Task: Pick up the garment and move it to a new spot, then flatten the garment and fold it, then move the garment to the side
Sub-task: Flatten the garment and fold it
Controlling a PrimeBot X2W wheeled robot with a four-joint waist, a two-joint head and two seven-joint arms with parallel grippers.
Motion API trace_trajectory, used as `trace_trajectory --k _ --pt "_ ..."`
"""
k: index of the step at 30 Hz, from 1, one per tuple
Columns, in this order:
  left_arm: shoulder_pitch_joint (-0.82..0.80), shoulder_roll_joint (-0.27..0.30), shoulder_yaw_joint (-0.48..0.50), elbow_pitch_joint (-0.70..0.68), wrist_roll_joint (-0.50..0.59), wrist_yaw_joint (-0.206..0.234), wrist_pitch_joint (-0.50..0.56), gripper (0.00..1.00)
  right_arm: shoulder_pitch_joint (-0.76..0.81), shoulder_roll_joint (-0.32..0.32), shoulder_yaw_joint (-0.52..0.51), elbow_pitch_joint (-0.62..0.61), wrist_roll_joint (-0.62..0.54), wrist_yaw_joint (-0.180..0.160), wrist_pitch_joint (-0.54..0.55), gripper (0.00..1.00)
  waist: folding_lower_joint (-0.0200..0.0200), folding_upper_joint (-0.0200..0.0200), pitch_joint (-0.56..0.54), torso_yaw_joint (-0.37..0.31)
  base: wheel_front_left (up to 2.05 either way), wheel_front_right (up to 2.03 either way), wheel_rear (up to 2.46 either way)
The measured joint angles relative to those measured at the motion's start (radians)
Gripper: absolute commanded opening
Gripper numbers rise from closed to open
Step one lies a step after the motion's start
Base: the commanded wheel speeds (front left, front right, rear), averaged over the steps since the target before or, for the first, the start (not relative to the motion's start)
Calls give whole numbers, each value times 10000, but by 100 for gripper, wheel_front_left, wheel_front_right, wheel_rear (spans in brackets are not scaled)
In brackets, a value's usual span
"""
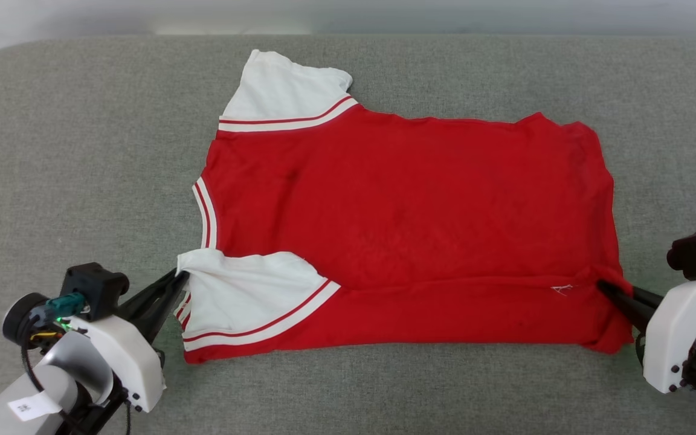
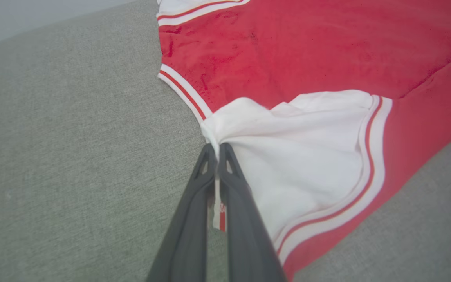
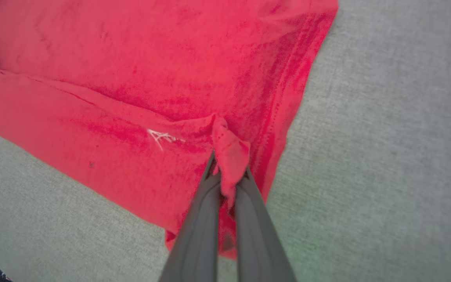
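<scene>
The garment [image 1: 396, 211] lies spread sideways across the middle of the grey cloth-covered tabletop [image 1: 82, 151], with its collar [image 1: 206, 211] towards the robot's left, its hem [image 1: 602, 181] towards the right, and the plain red side up. Its near long edge is turned over onto the body as a band, and the near sleeve [image 1: 245, 290] lies white on top of that band. The far sleeve [image 1: 287, 90] sticks out flat at the far left. It looks like thin, limp jersey: light, with no stiffness, puckering wherever it is pinched. It will likely sag between two holds and drag on the rough cloth beneath rather than slide freely. Nothing about it looks fragile, though a loose white thread [image 1: 562, 290] near the hem suggests a seam best not tugged hard. The left hand [image 1: 180, 277] is clamped tight on the tip of the near sleeve just beside the collar, with a tuft of white bunched between its fingers. The right hand [image 1: 603, 285] is clamped on a small red pinch at the hem end of the folded band. These two ends seem sensible holds. Raised level and kept gently taut, they should carry the fold line straight, whereas a pinch that catches one layer alone may leave the under layer behind.
</scene>
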Motion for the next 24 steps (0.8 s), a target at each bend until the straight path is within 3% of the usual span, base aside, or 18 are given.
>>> trace_trajectory --k 7,8,9,14,17,24 --pt "-569 -602 -366 1003 144 -267 27 0 -425 249 240 775 -372 2 142 0 -1 0 132 79 0 0 0" --pt "-644 -709 -385 1156 190 -268 -50 19 -458 274 240 867 -497 2 109 22 -1 0 115 89 0 0 0" --pt "-712 -782 -424 1312 240 -278 -67 100 -485 301 234 936 -625 4 58 100 -1 0 89 93 0 0 0" --pt "-783 -1197 -376 2094 92 -198 -307 100 -543 464 414 1110 -1045 0 -111 100 0 0 -204 91 0 0 0" --pt "-764 -1348 -59 2451 -169 311 -443 100 -552 385 355 1118 -1570 0 -196 100 -1 0 -499 78 0 0 0" --pt "138 -1407 497 1766 -915 1423 -291 100 177 1133 -738 888 -2318 0 702 100 -2 0 -1290 19 0 0 0"
